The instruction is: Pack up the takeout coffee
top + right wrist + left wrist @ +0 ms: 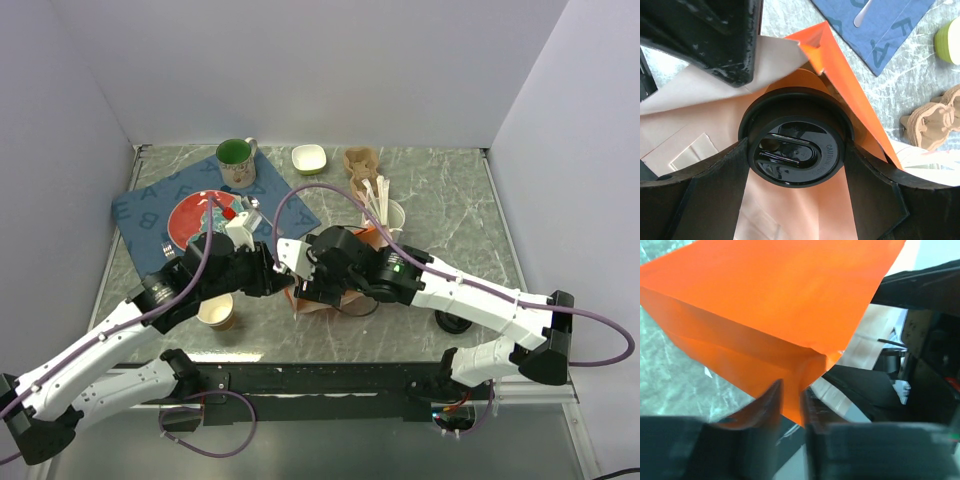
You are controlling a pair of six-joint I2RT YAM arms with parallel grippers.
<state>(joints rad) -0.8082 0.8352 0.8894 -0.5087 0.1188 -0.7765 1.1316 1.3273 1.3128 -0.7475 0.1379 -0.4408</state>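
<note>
**A:** Top external view first: what crowds the middle of the desk [460,210]?

**B:** Both arms meet over an orange paper bag [320,305], and there they hide the takeout coffee completely. A lidless tan paper cup [217,312] stands just beside the left arm, and a loose black lid [453,322] lies by the right arm. A white cup holding pale sticks [387,212] stands behind them. A green mug [237,160] sits at the far corner of a blue lettered mat [150,210], which carries a red plate [190,222].

**A:** So where is the coffee?

**B:** Only the right wrist view shows it. The takeout coffee [792,145], black lid up, is at the bag's open mouth. The right end effector [796,167] is clamped on it, one finger on each side.

**A:** And the left?

**B:** The left wrist view settles that. The left end effector [790,405] is slightly open and closing on a corner of the bag's orange edge. The right wrist view also catches a pale green bowl [950,35] and a brown pulp carrier [932,120] beyond the bag
</note>
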